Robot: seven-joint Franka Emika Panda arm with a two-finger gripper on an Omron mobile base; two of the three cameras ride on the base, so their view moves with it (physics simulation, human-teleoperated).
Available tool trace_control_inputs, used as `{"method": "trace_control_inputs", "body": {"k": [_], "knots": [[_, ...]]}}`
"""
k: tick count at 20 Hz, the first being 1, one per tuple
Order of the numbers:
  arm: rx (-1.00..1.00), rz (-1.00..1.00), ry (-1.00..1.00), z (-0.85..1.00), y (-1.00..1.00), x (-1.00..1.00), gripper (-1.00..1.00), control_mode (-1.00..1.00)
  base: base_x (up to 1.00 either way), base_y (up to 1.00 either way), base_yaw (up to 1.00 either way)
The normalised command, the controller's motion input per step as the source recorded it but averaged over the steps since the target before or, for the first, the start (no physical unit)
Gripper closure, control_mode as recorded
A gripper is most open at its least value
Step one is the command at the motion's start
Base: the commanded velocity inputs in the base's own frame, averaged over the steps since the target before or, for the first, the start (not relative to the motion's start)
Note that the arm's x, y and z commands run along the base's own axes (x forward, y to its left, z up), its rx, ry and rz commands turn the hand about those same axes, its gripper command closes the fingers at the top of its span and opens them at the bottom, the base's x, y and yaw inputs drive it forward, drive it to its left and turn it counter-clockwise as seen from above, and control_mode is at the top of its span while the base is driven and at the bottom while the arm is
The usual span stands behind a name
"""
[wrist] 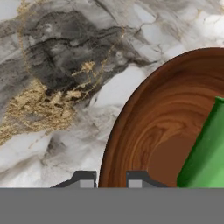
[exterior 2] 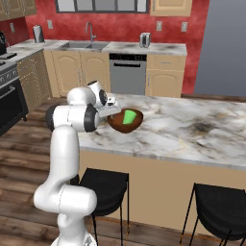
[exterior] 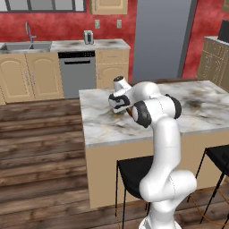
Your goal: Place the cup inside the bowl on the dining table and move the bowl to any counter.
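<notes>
Now end effector [wrist: 111, 178] clamped astride bowl [wrist: 144, 127] rim; cup [wrist: 205, 153] lying inside bowl, dining table [wrist: 65, 65] beneath

Red walls [exterior 2: 168, 29], dark wood plank floor [exterior: 40, 147], light wood cabinets [exterior: 27, 76], steel sink [exterior 2: 89, 45], grey dishwasher [exterior: 77, 74], black stools [exterior 2: 103, 185] set beside the island.

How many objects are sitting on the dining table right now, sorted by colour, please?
Dark brown: 1, the bowl, on the dining table
Bright green: 1, the cup, lying inside the bowl
Total: 2
</notes>
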Motion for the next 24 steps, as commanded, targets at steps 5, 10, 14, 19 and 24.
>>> {"method": "trace_control_inputs", "body": {"k": [5,10,14,19,24], "knots": [[0.00,0.00,0.00,0.00,0.00,0.00,1.00,-1.00,0.00,0.00,0.00],[0.00,0.00,-0.06,0.07,0.00,-0.03,1.00,-1.00,0.00,0.00,0.00],[0.00,0.00,-0.08,0.21,0.00,0.00,1.00,-1.00,0.00,0.00,0.00],[-0.01,0.00,-0.04,0.18,0.00,0.00,1.00,-1.00,0.00,0.00,0.00],[-0.02,0.00,0.00,0.09,0.00,0.00,1.00,-1.00,0.00,0.00,0.00]]}}
